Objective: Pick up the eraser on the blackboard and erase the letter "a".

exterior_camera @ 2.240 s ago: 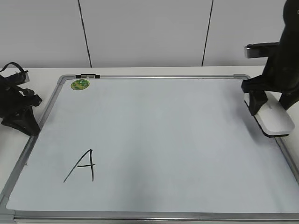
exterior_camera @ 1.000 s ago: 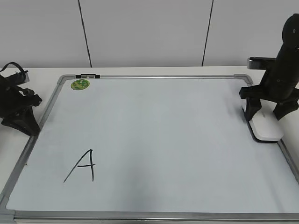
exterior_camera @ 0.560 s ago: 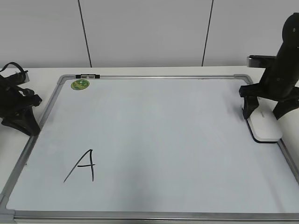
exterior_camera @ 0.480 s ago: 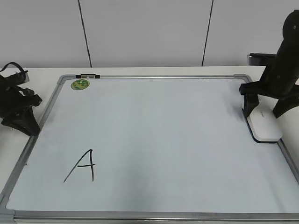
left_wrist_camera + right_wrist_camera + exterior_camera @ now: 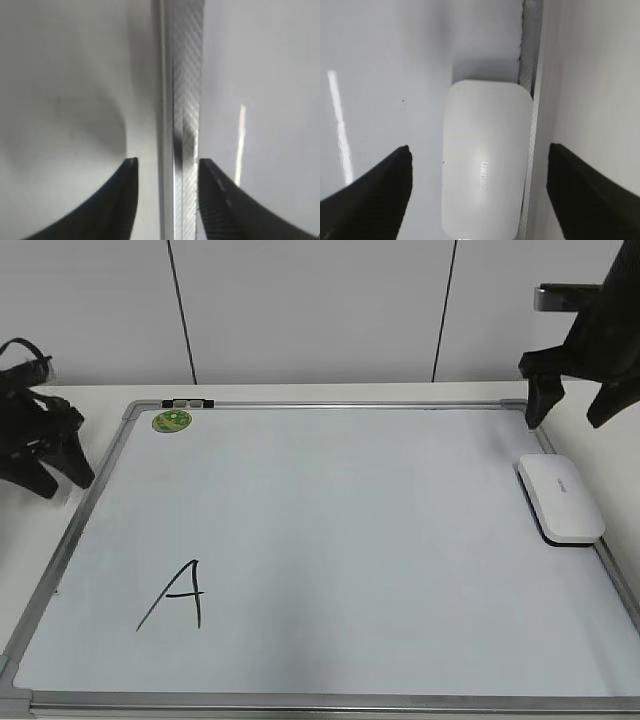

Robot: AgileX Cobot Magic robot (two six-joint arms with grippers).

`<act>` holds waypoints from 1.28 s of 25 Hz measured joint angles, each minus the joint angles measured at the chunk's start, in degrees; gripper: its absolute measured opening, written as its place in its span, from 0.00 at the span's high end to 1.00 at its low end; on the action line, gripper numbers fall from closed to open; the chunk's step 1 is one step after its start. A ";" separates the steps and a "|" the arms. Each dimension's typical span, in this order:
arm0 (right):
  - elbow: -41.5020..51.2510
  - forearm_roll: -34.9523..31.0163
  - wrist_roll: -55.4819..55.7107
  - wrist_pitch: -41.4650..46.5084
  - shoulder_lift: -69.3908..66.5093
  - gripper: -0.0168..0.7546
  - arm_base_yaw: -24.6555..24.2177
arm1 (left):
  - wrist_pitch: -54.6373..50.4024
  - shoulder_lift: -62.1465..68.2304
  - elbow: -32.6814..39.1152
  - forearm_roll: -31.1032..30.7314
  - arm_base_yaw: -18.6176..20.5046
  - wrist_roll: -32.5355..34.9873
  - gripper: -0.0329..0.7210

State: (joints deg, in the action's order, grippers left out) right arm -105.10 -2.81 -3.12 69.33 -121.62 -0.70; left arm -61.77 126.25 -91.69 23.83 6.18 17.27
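Eraser (image 5: 560, 499), white with a dark underside, lying flat on the blackboard (image 5: 330, 540) at its right edge, long side just beside the silver-grey frame; grey lettering visible on top in the right wrist view (image 5: 485, 187). Right gripper (image 5: 578, 410) raised above and behind the eraser, fingers spread wide, holding nothing, clear of the block. No lowercase "a" to be seen on the board; only a capital "A" (image 5: 176, 596) in black marker near the lower left corner. Round green sticker (image 5: 171, 421) at the upper left corner. Left gripper (image 5: 50, 465) off the board's left edge, fingers (image 5: 112, 205) parted, straddling the frame (image 5: 184, 100) from above, gripping nothing.
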 joint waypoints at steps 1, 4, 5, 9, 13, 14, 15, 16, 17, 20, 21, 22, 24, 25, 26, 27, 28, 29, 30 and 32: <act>-1.03 0.00 -0.21 0.24 0.00 0.18 0.00 | -0.88 0.00 -1.60 0.00 0.00 -0.46 0.44; -3.79 0.00 -0.98 0.46 0.11 0.18 0.00 | -5.45 0.00 -6.64 0.00 0.00 -1.24 0.31; -4.18 0.00 -0.98 0.49 0.52 0.19 0.00 | -6.19 0.00 -8.35 0.00 0.00 -1.71 0.30; -4.34 0.00 -1.45 0.86 4.52 0.21 0.00 | -7.01 -2.06 -10.91 0.00 -0.26 -4.02 0.28; -4.43 0.00 -1.80 1.12 11.12 0.21 0.00 | -7.49 -7.30 -11.10 -1.69 -1.89 -4.65 0.28; -4.31 0.00 -1.92 1.26 13.06 0.21 0.00 | -7.75 -8.84 -11.19 -2.26 -2.39 -4.77 0.28; -4.00 0.00 -2.03 1.37 15.16 0.21 0.00 | -7.90 -10.40 -11.19 -2.73 -2.73 -4.87 0.28; -3.23 0.00 -2.03 1.36 16.90 0.21 0.00 | -8.19 -11.71 -11.19 -3.12 -3.20 -5.01 0.28; -2.30 0.00 -2.12 1.61 19.09 0.21 0.00 | -8.30 -13.33 -11.19 -3.41 -3.73 -5.01 0.28; 1.10 0.00 -2.26 1.87 25.50 0.21 0.00 | -8.42 -18.49 -11.19 -5.14 -5.43 -5.13 0.28; 2.60 0.00 -2.49 2.04 27.84 0.21 0.00 | -8.42 -20.53 -10.98 -5.70 -6.10 -5.13 0.28; 3.88 0.00 -2.50 2.02 29.82 0.21 0.00 | -8.42 -22.67 -10.65 -6.30 -6.72 -5.13 0.28; 7.07 0.00 -2.62 2.16 34.61 0.21 0.00 | -8.65 -26.83 -9.14 -7.28 -8.10 -5.24 0.28; 8.44 0.00 -2.62 2.20 37.00 0.21 0.00 | -8.74 -29.14 -8.01 -7.40 -8.51 -5.24 0.28; 10.09 0.00 -2.72 2.29 38.97 0.21 0.00 | -8.73 -31.45 -6.59 -7.49 -9.07 -5.24 0.28; 11.83 0.00 -2.72 2.29 41.29 0.21 0.00 | -8.76 -33.42 -4.86 -7.49 -9.50 -5.24 0.28; 13.61 0.00 -2.72 2.29 43.53 0.21 0.00 | -8.87 -35.81 -3.15 -7.49 -9.89 -5.24 0.28; 15.12 0.00 -2.72 2.42 45.36 0.21 0.00 | -8.90 -38.28 -0.84 -7.49 -10.15 -5.34 0.28; 16.98 0.00 -2.72 2.42 47.49 0.21 0.00 | -8.99 -40.39 1.74 -7.52 -10.19 -5.34 0.28; 20.56 0.00 -2.72 2.52 51.71 0.21 0.00 | -9.26 -45.61 6.79 -7.63 -10.29 -5.34 0.28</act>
State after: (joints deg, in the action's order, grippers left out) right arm -84.54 -2.81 -5.84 71.85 -69.90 -0.70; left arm -71.03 80.65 -84.90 16.20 -4.11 11.92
